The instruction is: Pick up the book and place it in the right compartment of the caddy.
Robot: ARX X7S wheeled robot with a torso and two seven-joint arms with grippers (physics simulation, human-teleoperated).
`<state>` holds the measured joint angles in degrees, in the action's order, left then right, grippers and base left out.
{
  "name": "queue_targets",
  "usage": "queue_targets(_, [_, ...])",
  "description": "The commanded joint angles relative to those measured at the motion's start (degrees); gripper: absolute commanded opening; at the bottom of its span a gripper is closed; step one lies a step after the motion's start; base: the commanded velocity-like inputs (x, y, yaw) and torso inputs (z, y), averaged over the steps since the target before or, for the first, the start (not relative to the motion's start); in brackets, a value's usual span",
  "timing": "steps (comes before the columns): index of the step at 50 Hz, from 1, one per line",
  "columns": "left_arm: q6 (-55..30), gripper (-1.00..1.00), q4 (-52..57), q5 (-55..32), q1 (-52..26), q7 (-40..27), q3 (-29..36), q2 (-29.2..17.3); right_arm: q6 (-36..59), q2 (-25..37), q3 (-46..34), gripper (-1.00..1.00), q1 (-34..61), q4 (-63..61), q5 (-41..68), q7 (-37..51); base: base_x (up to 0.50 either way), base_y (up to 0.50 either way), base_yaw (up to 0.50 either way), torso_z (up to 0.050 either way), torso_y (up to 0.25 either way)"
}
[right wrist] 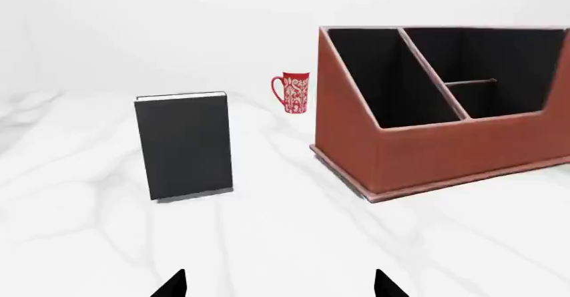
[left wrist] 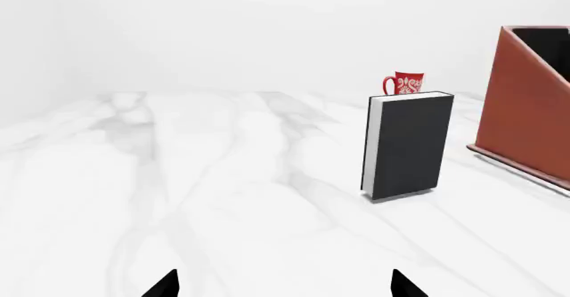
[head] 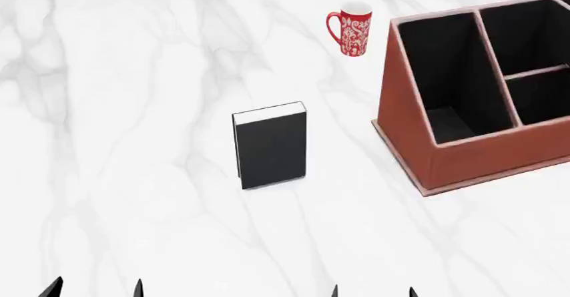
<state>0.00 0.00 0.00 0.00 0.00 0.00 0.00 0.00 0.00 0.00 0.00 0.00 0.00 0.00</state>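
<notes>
The book (head: 269, 145) stands upright on the marble table (head: 125, 143), to the left of the caddy (head: 463, 157) and apart from it; standing on end, its broad black faces are free to be clamped. A red mug (head: 349, 29) sits beyond the book, near the caddy's far left corner, clear of the likely path. The left gripper (head: 95, 290) and right gripper (head: 372, 291) hang short of the book, fingers spread, holding nothing. The caddy's compartments look empty. The task is judged not yet begun.
</notes>
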Motion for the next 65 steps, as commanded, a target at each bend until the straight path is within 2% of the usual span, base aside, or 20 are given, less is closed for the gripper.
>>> queue_targets(1, [0.1,1.0,-0.2,-0.3,0.1,-1.2,1.2,-1.0,-0.1,0.9,-1.4,1.0,-0.5,-1.0,0.3,1.3,0.0,0.0,0.0,0.0,0.0])
queue_targets(15, [-1.5,1.0,0.7,-3.0,0.0,-3.0,3.5,-3.1,2.5,3.1,-4.0,1.0,-1.4,-4.6,2.5,3.6,0.0,0.0,0.0,0.0,0.0])
queue_targets(16, [-1.2,1.0,-0.7,-0.5,-1.0,-2.3,0.5,-0.9,-0.6,0.9,-1.7,1.0,-1.5,-2.7,-2.7,3.3,0.0,0.0,0.0,0.0,0.0])
queue_targets(17, [0.2,1.0,0.3,-1.0,0.0,-1.8,1.4,-1.2,0.5,1.3,-1.9,1.0,-1.8,-3.4,0.6,1.2,0.0,0.0,0.0,0.0,0.0])
queue_targets(23, [0.2,1.0,0.0,-2.2,-0.4,-2.9,2.3,-2.3,1.5,2.3,-3.7,1.0,-2.8,-5.5,0.4,2.9,0.0,0.0,0.0,0.0,0.0])
queue_targets(43, [0.2,1.0,-1.3,-2.9,-1.0,-4.9,5.3,-4.1,3.2,4.5,-5.8,1.0,-3.0,-6.8,3.1,4.0,0.0,-0.47,0.0,0.0,0.0])
queue_targets(55, [-0.7,1.0,-0.6,-4.2,-1.1,-5.6,5.9,-5.0,4.5,4.7,-6.2,1.0,-2.5,-6.9,3.7,6.3,0.0,-0.04,0.0,0.0,0.0])
queue_targets(59, [-4.8,1.0,3.0,-5.1,-1.5,-7.0,4.7,-5.7,10.4,5.1,-6.1,1.0,-1.6,-11.2,5.8,6.2,0.0,0.0,0.0,0.0,0.0])
queue_targets(61, [-11.0,1.0,8.3,-5.3,-2.4,-9.3,2.7,-6.6,16.2,5.6,-6.1,1.0,-0.2,-15.7,7.1,6.2,0.0,0.0,0.0,0.0,0.0])
queue_targets(63, [-17.9,1.0,15.0,-5.9,-3.2,-12.0,-1.2,-8.2,27.5,6.4,-5.5,1.0,4.3,-21.5,8.9,7.0,0.0,0.0,0.0,0.0,0.0])
queue_targets(65, [-22.2,1.0,19.3,-6.2,-3.8,-13.5,-3.8,-9.7,34.1,7.0,-4.7,1.0,7.3,-26.2,10.3,7.6,0.0,0.0,0.0,0.0,0.0])
